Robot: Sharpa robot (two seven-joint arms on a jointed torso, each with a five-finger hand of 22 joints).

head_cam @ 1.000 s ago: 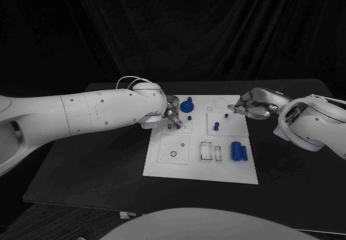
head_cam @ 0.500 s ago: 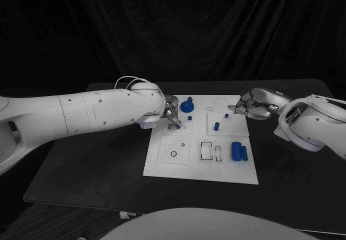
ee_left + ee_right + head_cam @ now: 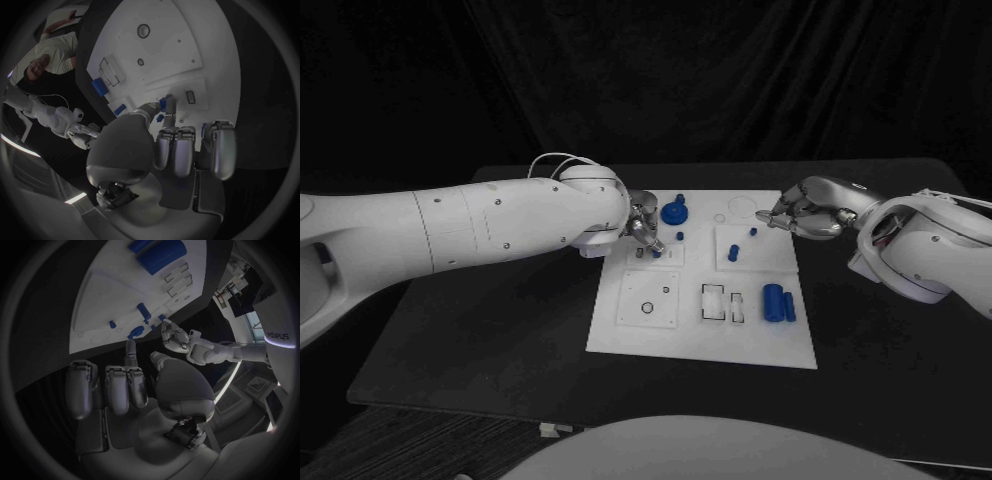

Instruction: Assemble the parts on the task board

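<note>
The white task board (image 3: 701, 330) lies mid-table. My left hand (image 3: 643, 225) hangs over its far left part and pinches a small blue peg (image 3: 164, 103) between thumb and fingertip, low over a square inlay (image 3: 656, 256). My right hand (image 3: 798, 215) rests at the board's far right edge with its fingers curled in and nothing in them; one finger (image 3: 131, 349) points toward the board (image 3: 106, 290). A blue round knob (image 3: 675, 212) stands at the far middle, with small blue pegs (image 3: 679, 236) (image 3: 733, 253) near it.
Two blue cylinders, one thick (image 3: 772, 302) and one thin (image 3: 789, 306), lie side by side on the board's right part. Black outlined slots (image 3: 714, 301) and a ring outline (image 3: 648, 308) mark the near half. Bare black table (image 3: 488, 330) surrounds the board.
</note>
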